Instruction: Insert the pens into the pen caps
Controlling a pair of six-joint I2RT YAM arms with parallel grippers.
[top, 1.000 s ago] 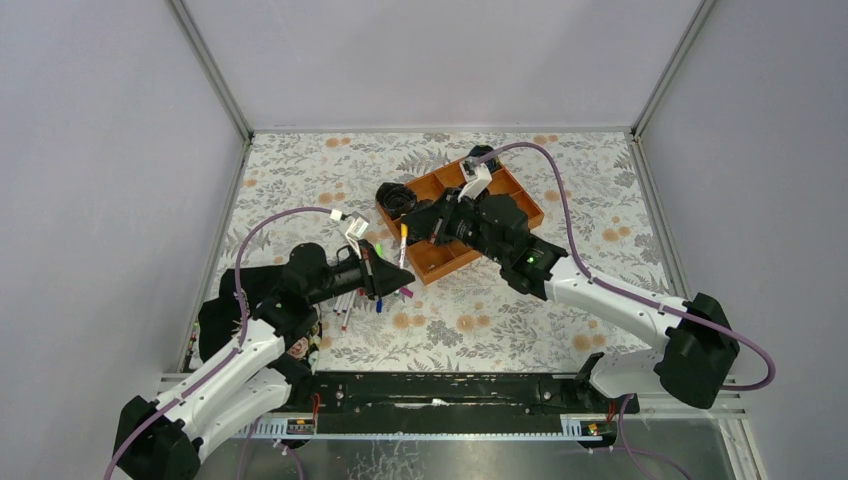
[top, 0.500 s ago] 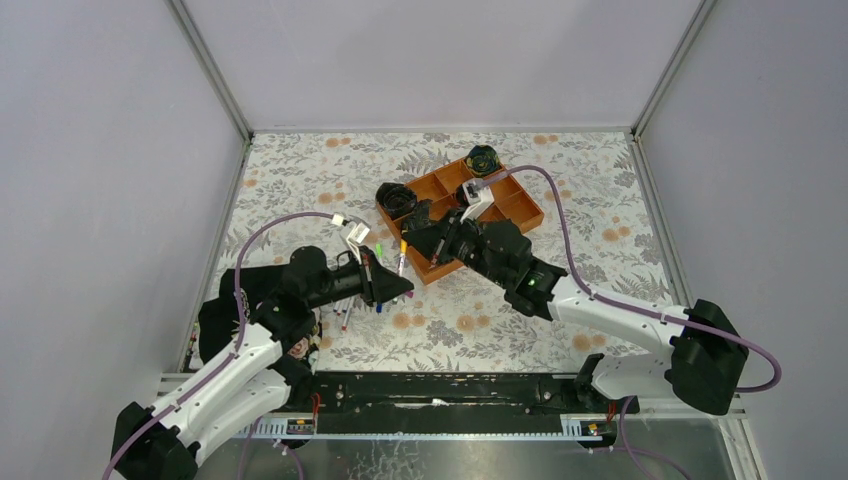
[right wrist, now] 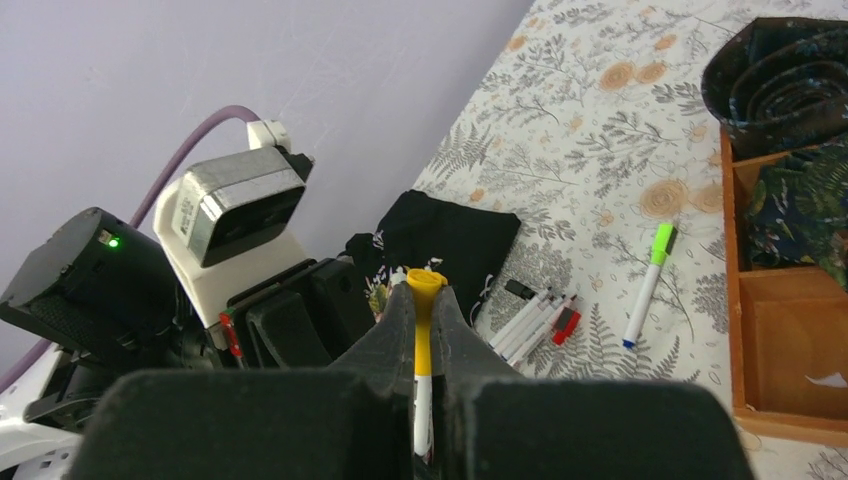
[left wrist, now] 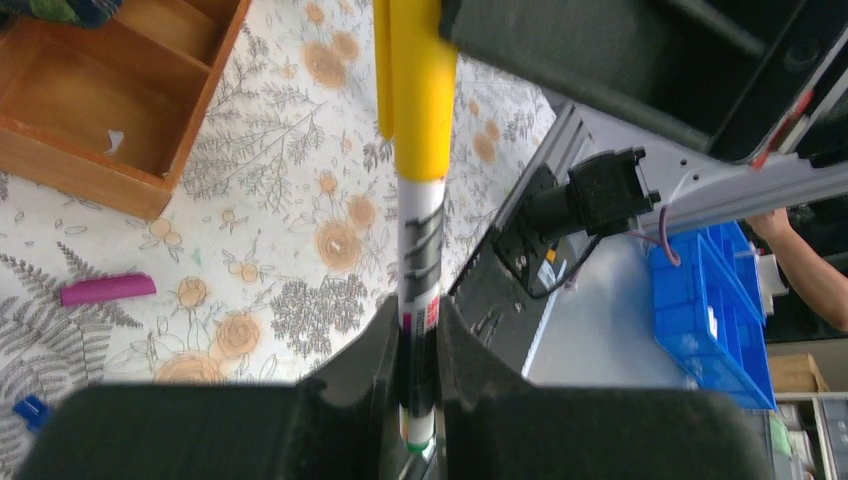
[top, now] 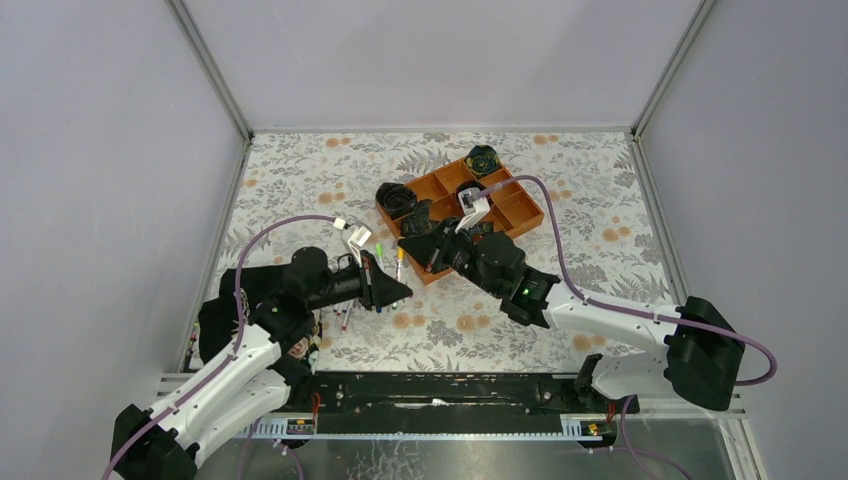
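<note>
One white-barrelled pen (left wrist: 420,250) with a green rear end has a yellow pen cap (left wrist: 420,90) on its far end. My left gripper (left wrist: 415,330) is shut on the barrel. My right gripper (right wrist: 424,300) is shut on the yellow cap (right wrist: 424,320), with white barrel (right wrist: 421,410) showing below it. In the top view the pen (top: 399,265) spans between the left gripper (top: 398,290) and the right gripper (top: 408,245), above the table. Several loose pens (right wrist: 535,315) lie together. A pen with a neon green cap (right wrist: 648,283) lies alone. A magenta cap (left wrist: 107,289) lies on the cloth.
A wooden divided tray (top: 520,215) stands just behind the right gripper, with dark rolled fabric pieces (top: 396,197) in and beside it. A black cloth (right wrist: 450,240) lies by the loose pens. The floral table cover is bounded by grey walls.
The right gripper has moved nearer, away from the tray, carrying the capped end. The left gripper has shifted slightly nearer. The pen stays between the two.
</note>
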